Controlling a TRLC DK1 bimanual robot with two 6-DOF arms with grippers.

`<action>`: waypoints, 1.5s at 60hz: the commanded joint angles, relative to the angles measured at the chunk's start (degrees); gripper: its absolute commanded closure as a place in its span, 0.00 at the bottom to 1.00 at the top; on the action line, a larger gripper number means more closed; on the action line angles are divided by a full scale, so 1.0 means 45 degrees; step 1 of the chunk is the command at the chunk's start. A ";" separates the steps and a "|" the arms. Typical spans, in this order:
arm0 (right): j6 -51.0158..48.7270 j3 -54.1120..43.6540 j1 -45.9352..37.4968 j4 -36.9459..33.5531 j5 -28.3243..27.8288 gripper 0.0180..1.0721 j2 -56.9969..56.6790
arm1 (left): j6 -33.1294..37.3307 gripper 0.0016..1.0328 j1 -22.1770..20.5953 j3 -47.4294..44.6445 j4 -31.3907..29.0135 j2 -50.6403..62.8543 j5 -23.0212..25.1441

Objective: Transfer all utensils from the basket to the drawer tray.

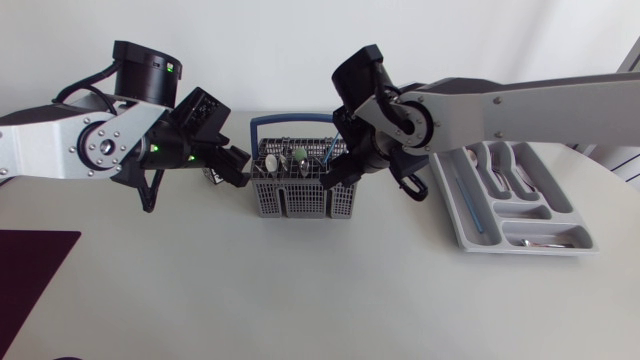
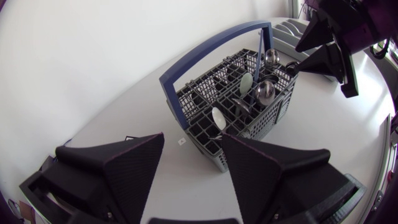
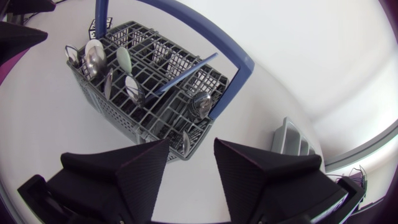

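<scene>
The white table [image 1: 300, 300] carries everything, with a dark purple mat [image 1: 30, 255] at its near left corner. The left arm [image 1: 60, 145] comes in from the left and the right arm [image 1: 520, 110] from the right, and both end at the basket. The grey tray [image 1: 452, 210] lies at the right, well apart from the basket. It already holds silver cutlery [image 1: 510, 180] in its near compartment and a blue-handled piece [image 1: 470, 195] in the long left slot. The grey mesh basket [image 1: 300, 200], with its blue handle [image 1: 290, 118] arching over it, stands at the far middle of the table. Several spoons [image 1: 298, 155] and a blue stick [image 1: 333, 150] stand upright in its compartments. The left gripper [image 2: 193, 146] sits just beside the basket's left end, its fingers [image 2: 124, 168] spread wide with nothing held between them. The right gripper [image 3: 191, 149] hangs at the basket's right end, above its near right corner, its fingers [image 3: 261, 168] likewise wide apart and gripping nothing. A small spoon [image 3: 185, 142] in that corner compartment stands just ahead of the gap between them.
</scene>
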 commanded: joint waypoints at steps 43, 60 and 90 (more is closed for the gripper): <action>-0.0873 0.0729 0.0094 -0.0176 0.0969 0.89 0.1720 | 0.0058 0.36 -0.0011 -0.0475 0.0033 -0.0442 0.0335; -0.1361 0.0182 0.0152 0.0332 0.0852 0.94 0.1271 | 0.0078 0.36 -0.0031 -0.0573 0.0033 -0.0559 0.0432; -0.1947 -0.0638 0.0601 0.0391 0.0813 0.94 -0.1151 | 0.0058 0.36 -0.0363 -0.0553 -0.0065 -0.0794 0.0432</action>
